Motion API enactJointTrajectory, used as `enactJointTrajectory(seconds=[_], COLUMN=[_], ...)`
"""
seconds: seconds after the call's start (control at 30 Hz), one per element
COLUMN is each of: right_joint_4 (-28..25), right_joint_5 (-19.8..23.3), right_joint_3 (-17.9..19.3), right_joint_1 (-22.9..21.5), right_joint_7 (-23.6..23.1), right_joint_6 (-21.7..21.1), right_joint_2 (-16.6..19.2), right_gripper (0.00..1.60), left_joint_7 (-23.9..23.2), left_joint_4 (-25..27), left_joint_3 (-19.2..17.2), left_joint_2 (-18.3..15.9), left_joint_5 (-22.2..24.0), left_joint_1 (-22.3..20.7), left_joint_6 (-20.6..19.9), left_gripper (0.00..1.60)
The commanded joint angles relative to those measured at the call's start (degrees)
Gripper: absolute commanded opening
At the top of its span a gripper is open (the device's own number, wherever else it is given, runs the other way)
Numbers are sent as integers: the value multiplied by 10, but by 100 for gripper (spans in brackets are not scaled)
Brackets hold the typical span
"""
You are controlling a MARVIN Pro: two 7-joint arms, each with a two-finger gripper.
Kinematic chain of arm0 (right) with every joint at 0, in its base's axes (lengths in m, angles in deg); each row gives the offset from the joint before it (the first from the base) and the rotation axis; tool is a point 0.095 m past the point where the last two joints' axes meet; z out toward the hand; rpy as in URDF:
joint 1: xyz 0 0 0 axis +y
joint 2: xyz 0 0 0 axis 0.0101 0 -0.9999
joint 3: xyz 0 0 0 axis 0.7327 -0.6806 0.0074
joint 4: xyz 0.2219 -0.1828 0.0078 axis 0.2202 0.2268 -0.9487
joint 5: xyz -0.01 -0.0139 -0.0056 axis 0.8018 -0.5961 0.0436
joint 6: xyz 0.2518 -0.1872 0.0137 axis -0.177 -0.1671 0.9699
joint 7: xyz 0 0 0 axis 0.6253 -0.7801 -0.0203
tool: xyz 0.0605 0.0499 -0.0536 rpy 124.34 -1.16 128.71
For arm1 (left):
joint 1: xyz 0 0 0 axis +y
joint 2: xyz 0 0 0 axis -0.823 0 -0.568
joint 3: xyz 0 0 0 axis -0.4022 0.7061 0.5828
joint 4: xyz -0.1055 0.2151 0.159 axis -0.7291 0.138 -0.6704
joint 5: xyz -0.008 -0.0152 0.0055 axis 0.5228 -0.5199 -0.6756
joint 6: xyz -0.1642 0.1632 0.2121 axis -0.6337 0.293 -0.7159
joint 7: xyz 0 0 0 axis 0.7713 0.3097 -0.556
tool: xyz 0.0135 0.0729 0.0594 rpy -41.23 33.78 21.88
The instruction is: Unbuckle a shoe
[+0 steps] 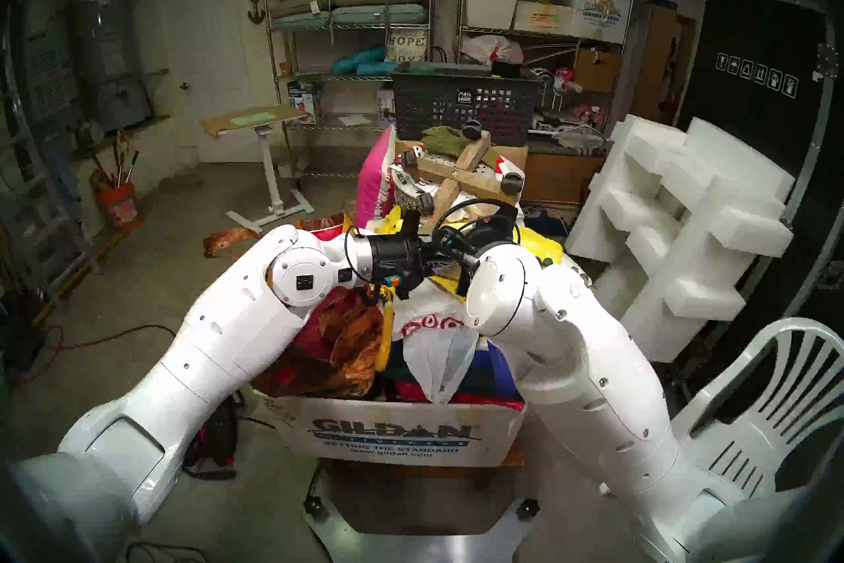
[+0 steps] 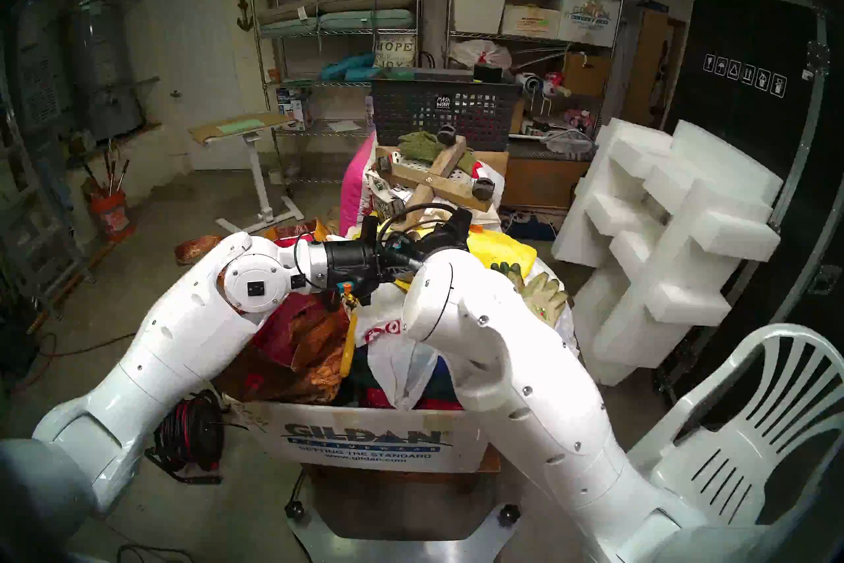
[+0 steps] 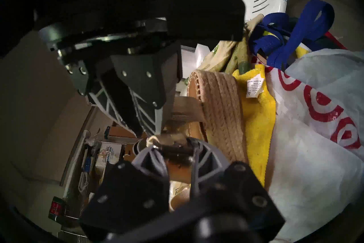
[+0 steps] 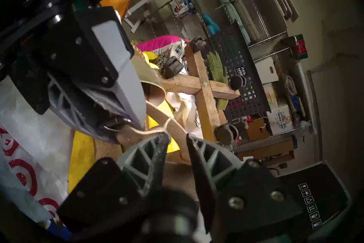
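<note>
Tan leather is in the grip. The left gripper [image 3: 173, 150] has its jaws clamped on the strap [image 4: 157, 115] at what looks like the buckle end, though the metal is too dark and small to be sure. At eleven o'clock from it in the left wrist view, the right gripper [image 4: 177, 138] comes in with its jaws slightly apart. The strap runs through the gap and is not pinched.

The shoe [image 3: 222, 110] itself, with its jute rope sole on edge, sits at two o'clock from the left jaws. It leans against a yellow cloth [image 3: 256, 118] at three o'clock, with a white plastic bag [image 3: 315, 167] beyond. All of it rides on top of a heaped cardboard box [image 1: 402, 434]. From the head, both wrists hide the shoe.

My read is that the step in hand is catching the free tail. To do it well, the left should hold the buckle steady. The right should close on the strap just beside it, push slack back through the frame to lift the prong, then draw the tail out. Pull along the strap, gently, because the shoe is barely supported and could tip off the pile.
</note>
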Motion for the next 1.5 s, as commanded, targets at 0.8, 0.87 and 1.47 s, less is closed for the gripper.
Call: enactJointTrajectory(seconds=[0.8, 0.87, 1.47], right_joint_4=[-84, -86, -108], right_joint_5=[1, 5, 74], right_joint_3=[9, 11, 49], right_joint_1=[39, 47, 68], right_joint_7=[-17, -15, -4], right_joint_6=[31, 41, 110], right_joint_2=[69, 77, 88], right_gripper=[78, 78, 78], left_joint_7=[-12, -16, -29], left_joint_4=[-19, -22, -32], left_joint_3=[7, 5, 1], left_joint_2=[20, 21, 21], left_joint_5=[-1, 3, 14], left_joint_1=[-41, -44, -51], left_joint_6=[1, 6, 38], left_gripper=[0, 0, 0])
